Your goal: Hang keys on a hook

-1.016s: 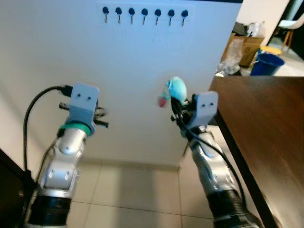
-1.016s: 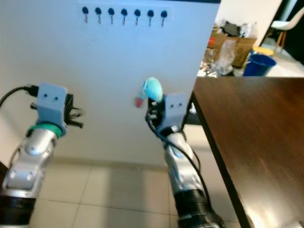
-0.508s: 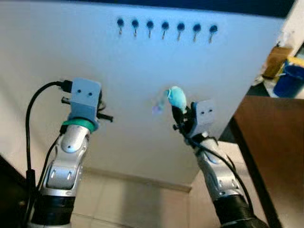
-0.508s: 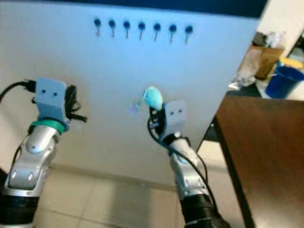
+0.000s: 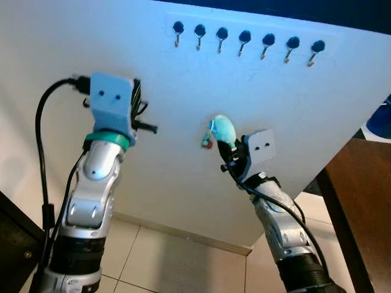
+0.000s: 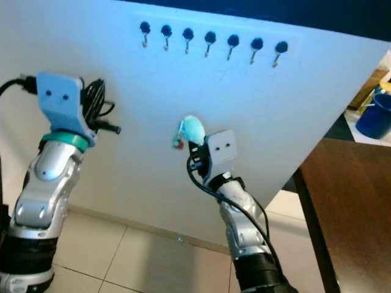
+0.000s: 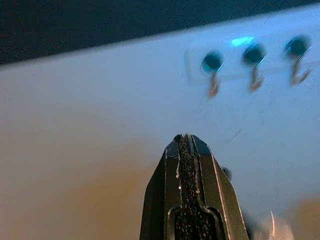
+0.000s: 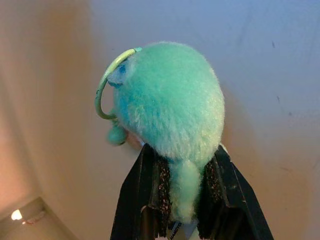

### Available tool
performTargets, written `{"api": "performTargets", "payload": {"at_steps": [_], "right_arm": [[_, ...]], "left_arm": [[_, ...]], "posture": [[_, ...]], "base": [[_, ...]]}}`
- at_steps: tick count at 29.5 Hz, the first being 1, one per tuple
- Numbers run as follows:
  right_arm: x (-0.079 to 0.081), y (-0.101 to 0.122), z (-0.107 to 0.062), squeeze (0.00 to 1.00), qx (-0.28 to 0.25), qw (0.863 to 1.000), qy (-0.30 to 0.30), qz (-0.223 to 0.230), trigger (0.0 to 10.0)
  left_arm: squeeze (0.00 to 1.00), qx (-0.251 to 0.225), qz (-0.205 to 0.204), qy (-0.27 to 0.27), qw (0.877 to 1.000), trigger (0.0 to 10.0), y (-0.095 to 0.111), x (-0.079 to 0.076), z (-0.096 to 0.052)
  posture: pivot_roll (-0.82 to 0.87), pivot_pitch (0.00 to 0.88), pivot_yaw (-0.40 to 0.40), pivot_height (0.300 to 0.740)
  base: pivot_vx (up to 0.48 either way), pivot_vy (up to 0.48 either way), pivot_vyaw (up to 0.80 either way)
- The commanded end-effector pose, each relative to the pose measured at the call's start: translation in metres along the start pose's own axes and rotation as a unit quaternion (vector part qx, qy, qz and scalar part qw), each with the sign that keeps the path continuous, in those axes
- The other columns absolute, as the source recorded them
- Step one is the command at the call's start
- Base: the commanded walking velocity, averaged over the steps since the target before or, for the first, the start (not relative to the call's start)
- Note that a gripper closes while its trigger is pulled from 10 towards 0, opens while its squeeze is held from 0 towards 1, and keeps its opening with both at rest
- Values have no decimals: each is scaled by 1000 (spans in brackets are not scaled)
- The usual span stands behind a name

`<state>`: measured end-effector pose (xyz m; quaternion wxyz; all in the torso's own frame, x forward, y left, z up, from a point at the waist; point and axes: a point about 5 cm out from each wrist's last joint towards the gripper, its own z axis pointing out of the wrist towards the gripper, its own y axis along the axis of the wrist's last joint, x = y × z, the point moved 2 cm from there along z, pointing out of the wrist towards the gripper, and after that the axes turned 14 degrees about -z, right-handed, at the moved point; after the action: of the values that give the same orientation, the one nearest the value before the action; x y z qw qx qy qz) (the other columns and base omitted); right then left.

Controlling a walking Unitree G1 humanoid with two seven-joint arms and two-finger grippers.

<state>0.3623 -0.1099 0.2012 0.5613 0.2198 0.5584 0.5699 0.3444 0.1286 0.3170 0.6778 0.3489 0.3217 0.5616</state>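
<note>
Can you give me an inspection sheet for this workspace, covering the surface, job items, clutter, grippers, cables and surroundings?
Surface: white wall, upright, plain.
Job's things: row of seven hooks high on the wall, all bare; teal fluffy keychain with a ring, well below the hooks.
Clutter: nothing seen.
Grippers: right gripper shut on the keychain's tail, raised toward the wall; left gripper shut, holding nothing, pointing at the wall below the hooks.
Cables: black cable looped from the left wrist down the arm; another along the right forearm.
Surroundings: brown table and blue bin to the right; tiled floor.
</note>
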Motion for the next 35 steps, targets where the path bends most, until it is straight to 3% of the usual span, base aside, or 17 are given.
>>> {"api": "performTargets", "payload": {"at_steps": [1,8,10,14,20,23,24,26,30,32,33,35], "right_arm": [[7,3,-3,0,-13,1000,15,8,10000],[0,4,-4,0,-21,1000,-15,9,10000],[-14,2,-3,0,-19,998,-64,15,10000],[-20,7,-1,0,-29,995,-96,16,10000],[-22,22,3,0,-58,992,-109,12,10000],[-23,30,2,0,-75,991,-106,17,10000],[-23,30,2,0,-75,991,-106,17,10000],[-24,32,-1,0,-80,991,-106,14,10000],[-24,32,-2,0,-82,991,-108,10,10000],[-28,34,-11,0,-81,990,-117,4,10000],[-28,34,-11,0,-81,990,-117,4,10000],[-28,31,-24,0,-71,990,-118,2,10000]], "left_arm": [[0,10,4,-14,1000,10000,-2,-6,4],[0,10,24,-30,999,10000,0,-11,18],[0,15,20,-40,999,10000,-5,-22,29],[0,19,25,-34,999,10000,-12,-27,37],[0,24,33,-32,999,10000,-17,-24,37],[0,38,31,-44,998,10000,-22,-15,15],[0,38,31,-44,998,10000,-22,-15,15],[0,67,38,-58,995,10000,-31,-7,-9],[0,85,46,-68,993,10000,-37,-4,-22],[0,130,39,-39,990,10000,-50,8,-58],[0,130,39,-39,990,10000,-50,8,-58],[0,155,22,-2,988,10000,-52,17,-80]], "posture": [[75,53,84,740],[81,49,95,740],[90,44,112,740],[80,40,118,740],[67,37,122,740],[68,39,118,740],[68,39,118,740],[73,35,109,740],[72,34,107,740],[67,36,88,740],[67,36,88,740],[63,43,77,740]], "base": [[0,0,0],[0,0,0],[0,0,0],[0,0,0],[0,0,0],[0,0,0],[0,0,0],[0,0,0],[0,0,0],[0,0,0],[0,0,0],[0,0,0]]}}
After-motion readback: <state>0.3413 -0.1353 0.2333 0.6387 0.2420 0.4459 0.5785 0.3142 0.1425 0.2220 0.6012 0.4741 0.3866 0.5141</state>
